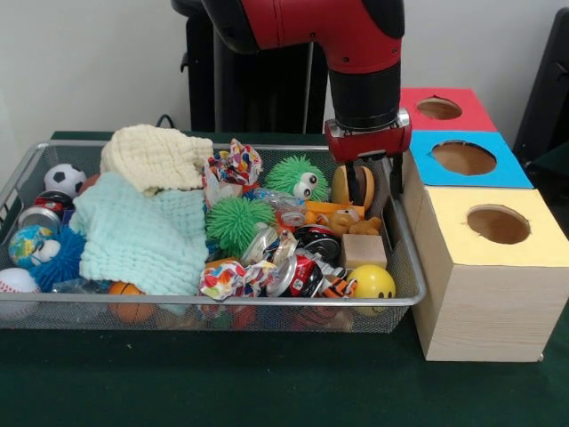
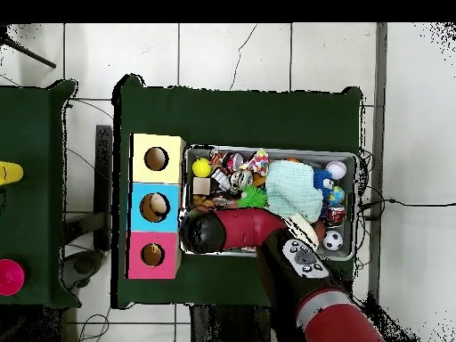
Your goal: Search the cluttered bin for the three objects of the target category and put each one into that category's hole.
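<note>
The silver wire-mesh bin is full of clutter; it also shows in the overhead view. My gripper reaches down into the bin's right end, next to the boxes. Its fingers stand apart with nothing between them. A tan-brown teddy bear lies just below and left of the fingertips. A rounded yellow-orange thing, perhaps the duck, sits right behind the left finger. In the overhead view the arm hides the gripper and the rounded thing, but the teddy bear partly shows. No third plush shows.
Three wooden boxes with round holes stand beside the bin: yellow, blue, red. The bin holds knitted cloths, green spiky balls, cans, a wooden block, a yellow smiley ball, and a soccer ball.
</note>
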